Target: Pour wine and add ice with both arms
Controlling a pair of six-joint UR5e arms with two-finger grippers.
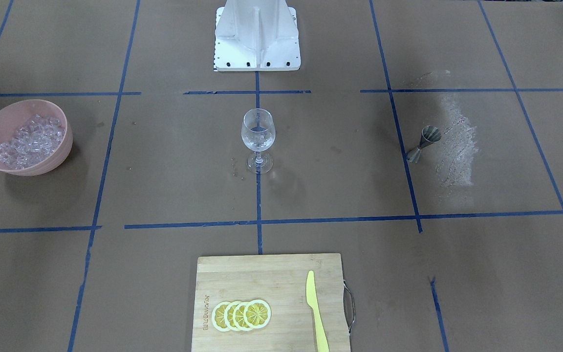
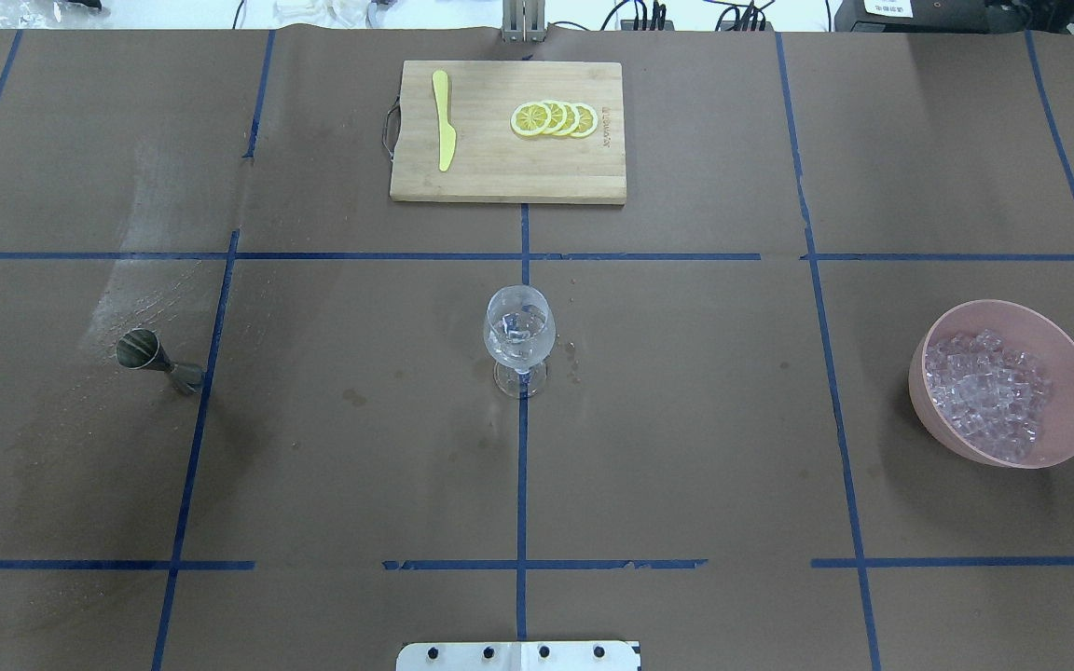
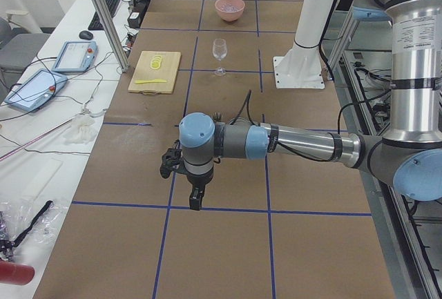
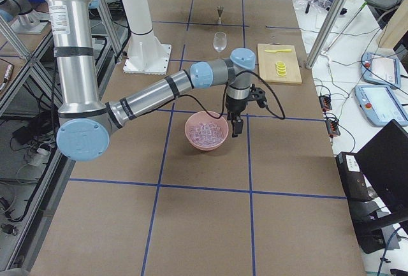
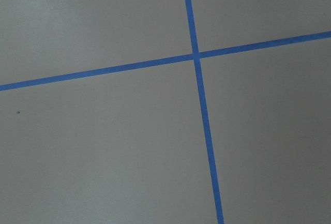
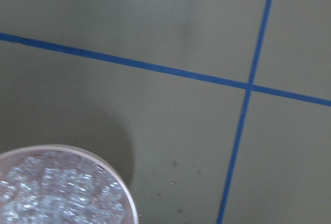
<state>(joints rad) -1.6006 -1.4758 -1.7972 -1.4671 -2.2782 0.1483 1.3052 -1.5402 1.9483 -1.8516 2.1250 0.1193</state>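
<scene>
A stemmed wine glass [image 1: 258,134] [image 2: 519,335] stands at the table's centre with a few clear cubes in its bowl. Any wine in it cannot be told apart from them. The ice [image 1: 30,142] [image 2: 989,391] is heaped in a pink bowl [image 1: 64,146] [image 2: 1073,373]. My right gripper [image 4: 234,126] hangs just beside the bowl's [image 4: 206,130] outer rim, and I cannot tell if it is open or shut. My left gripper [image 3: 196,199] points down over bare table, far from the glass [image 3: 219,49]; its state cannot be told either. No fingers show in either wrist view.
A metal jigger [image 1: 424,143] [image 2: 155,359] stands beside a white powdery smear [image 1: 457,142]. A wooden cutting board [image 1: 262,274] [image 2: 500,177] carries lemon slices [image 2: 556,118] and a yellow knife [image 2: 444,130]. The white base block [image 1: 256,39] sits behind the glass.
</scene>
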